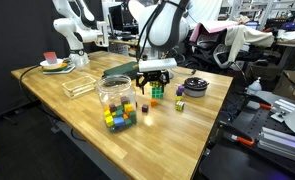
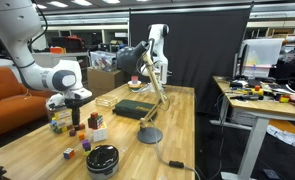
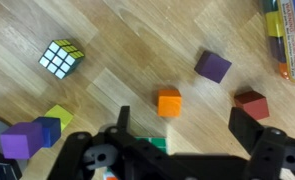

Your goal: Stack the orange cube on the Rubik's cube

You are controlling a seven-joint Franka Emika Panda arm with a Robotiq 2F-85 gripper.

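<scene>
In the wrist view the small orange cube [image 3: 169, 102] lies on the wooden table, just ahead of the gap between my two fingers. The Rubik's cube [image 3: 61, 58] sits apart from it at the upper left. My gripper [image 3: 187, 118] is open and empty, hovering above the table. A green gridded face [image 3: 157, 145] shows partly under the gripper body. In both exterior views the gripper [image 1: 155, 80] [image 2: 76, 104] hangs over a cluster of small blocks, near a multicoloured cube [image 1: 156, 91].
A purple block [image 3: 213, 67] and a dark red block [image 3: 252, 104] lie near the orange cube. Purple, blue and yellow blocks [image 3: 37, 132] sit at lower left. A glass jar of blocks [image 1: 114, 92], a round pot with a black lid and a pale slatted crate stand around.
</scene>
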